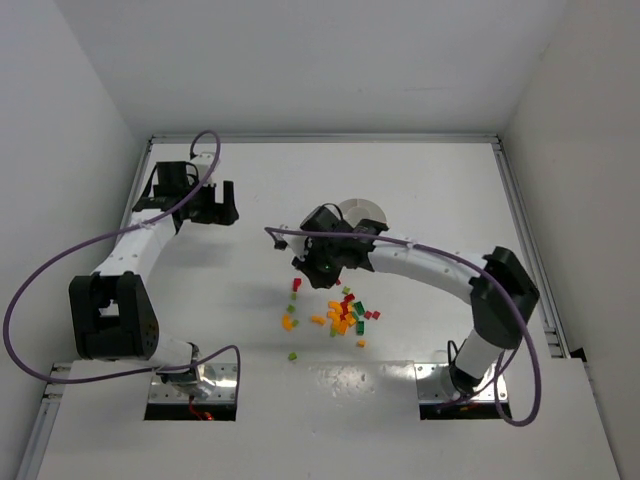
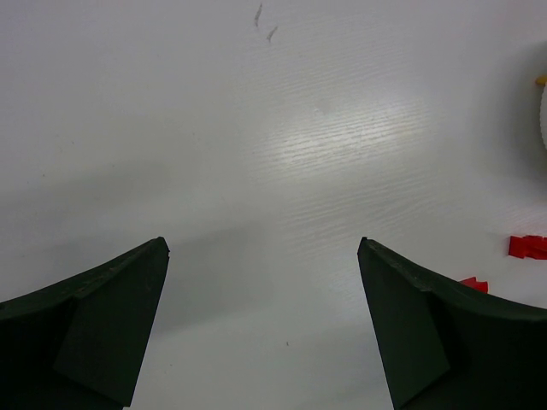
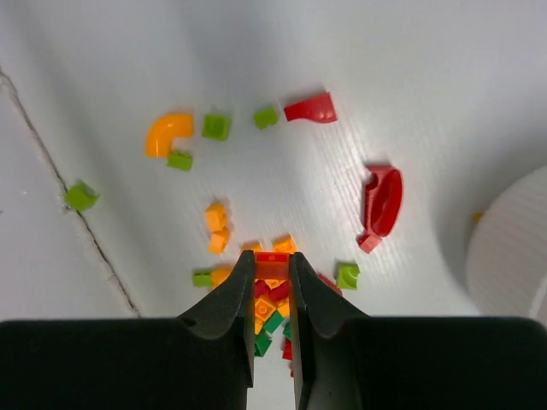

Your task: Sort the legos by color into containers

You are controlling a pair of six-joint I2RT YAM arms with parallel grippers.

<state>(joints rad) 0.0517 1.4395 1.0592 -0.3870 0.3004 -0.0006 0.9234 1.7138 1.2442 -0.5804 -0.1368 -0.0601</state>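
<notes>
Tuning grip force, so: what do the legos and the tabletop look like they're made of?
Legos: probably hard moulded plastic, smooth and glossy, given crisp edges and saturated colours. Tabletop: seemingly white laminate, semi-gloss, showing fine grain lines and a soft glare patch.

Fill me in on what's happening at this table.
The right gripper is shut on one small brick, orange or red, by the loose legos scattered on the table. The white dish sits just beyond, and the pile is not yet sorted. The left gripper hangs open over a bare patch, holding nothing.
</notes>
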